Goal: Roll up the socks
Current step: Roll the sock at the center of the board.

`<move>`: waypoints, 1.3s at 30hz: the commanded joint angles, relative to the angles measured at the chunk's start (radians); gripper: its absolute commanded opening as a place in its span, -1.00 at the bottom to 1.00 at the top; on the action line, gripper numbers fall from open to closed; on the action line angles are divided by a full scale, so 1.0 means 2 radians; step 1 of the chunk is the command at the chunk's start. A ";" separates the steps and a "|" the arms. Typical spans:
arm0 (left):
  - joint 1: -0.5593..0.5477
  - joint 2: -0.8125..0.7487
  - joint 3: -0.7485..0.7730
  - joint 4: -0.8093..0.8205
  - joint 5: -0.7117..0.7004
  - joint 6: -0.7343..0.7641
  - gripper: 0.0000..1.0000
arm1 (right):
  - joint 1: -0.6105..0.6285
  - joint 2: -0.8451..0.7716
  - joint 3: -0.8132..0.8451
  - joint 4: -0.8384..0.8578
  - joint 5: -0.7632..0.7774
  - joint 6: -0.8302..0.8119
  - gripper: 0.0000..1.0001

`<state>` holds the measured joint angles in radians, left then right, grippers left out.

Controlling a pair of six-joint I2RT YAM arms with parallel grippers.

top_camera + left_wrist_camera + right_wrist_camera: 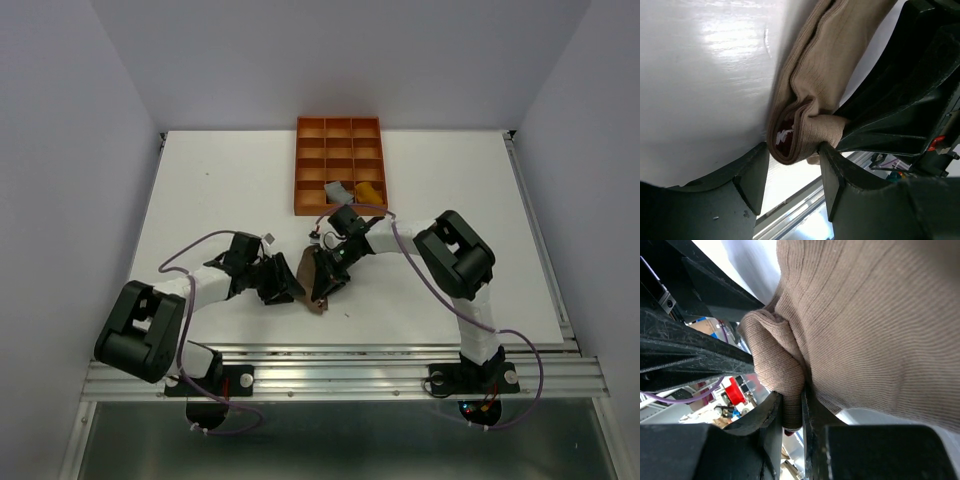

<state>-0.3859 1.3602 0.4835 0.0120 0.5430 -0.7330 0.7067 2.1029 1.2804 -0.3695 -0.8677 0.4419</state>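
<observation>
The taupe-brown sock lies bunched near the table's front, between my two grippers. In the left wrist view the sock shows its folded cuff end with maroon-white stripes. My left gripper is open, and the cuff end sits between its fingertips, touching the right finger. My right gripper is shut on a fold of the sock. In the top view the left gripper and right gripper meet at the sock. The grey sock and mustard yellow sock lie in the orange tray.
The orange compartmented tray stands at the back centre of the white table. The metal rail runs along the table's front edge just in front of the grippers. White walls enclose the left, back and right.
</observation>
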 commanded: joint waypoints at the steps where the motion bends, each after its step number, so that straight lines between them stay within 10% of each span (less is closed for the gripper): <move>1: -0.004 0.029 -0.011 0.044 0.015 0.004 0.10 | -0.002 0.020 0.011 -0.003 0.043 -0.009 -0.91; 6: -0.006 0.052 -0.010 0.071 0.025 -0.002 -0.35 | -0.002 0.019 0.011 -0.003 0.051 -0.012 -0.91; 8: -0.006 0.060 -0.006 0.078 0.023 -0.003 -1.00 | -0.002 0.019 0.011 -0.003 0.055 -0.015 -0.89; 21: -0.007 0.067 0.024 -0.020 -0.020 0.007 -1.00 | -0.002 -0.121 -0.035 0.053 0.095 -0.123 0.50; 39: -0.006 0.116 0.068 -0.119 0.035 0.037 -1.00 | 0.151 -0.290 -0.139 0.123 0.310 -0.292 0.54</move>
<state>-0.3923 1.5768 0.6292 -0.0654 0.6899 -0.7109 0.9951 1.5536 1.0229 -0.1680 -0.3691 -0.0460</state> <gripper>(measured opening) 0.100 0.767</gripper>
